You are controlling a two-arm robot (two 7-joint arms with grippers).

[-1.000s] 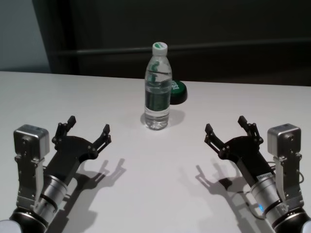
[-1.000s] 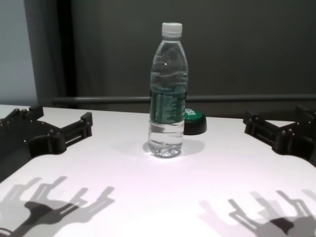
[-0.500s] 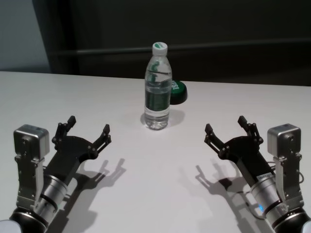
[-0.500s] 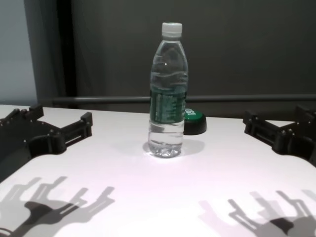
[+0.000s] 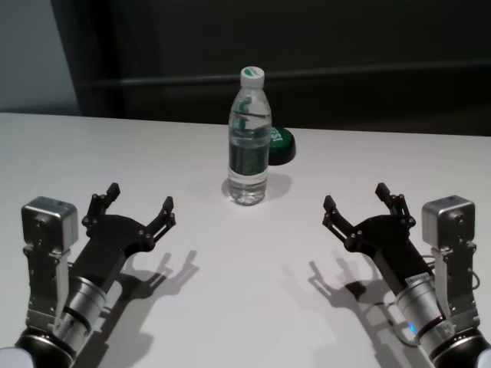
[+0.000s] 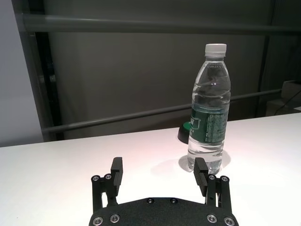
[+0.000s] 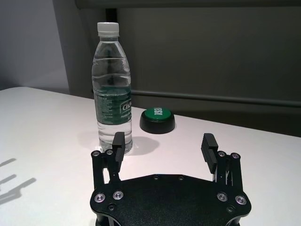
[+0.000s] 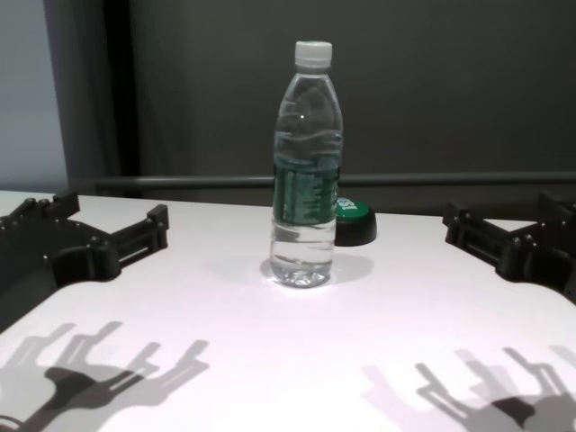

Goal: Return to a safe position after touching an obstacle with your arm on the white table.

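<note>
Ahead of both tools, between their lines of reach and well apart from each, the obstacle (image 5: 249, 142) stands upright on the white table (image 5: 230, 253), a clear water bottle with a white cap and a dark green label. The left tool (image 5: 132, 207) hovers low over the table with its fingers spread and nothing between them; the right tool (image 5: 360, 203) mirrors it on the other side, likewise spread and empty. Just behind the bottle, on the right tool's side, sits a black button (image 5: 279, 146) with a green top, close to the bottle's base or touching it; I cannot tell which.

The main risk, as I judge it, is the bottle itself: tall on a narrow base, it would tip if either arm swings inward while repositioning. A fall toward the button could also press it. Both tools ride close to the table, so any downward drift could scrape the surface.
</note>
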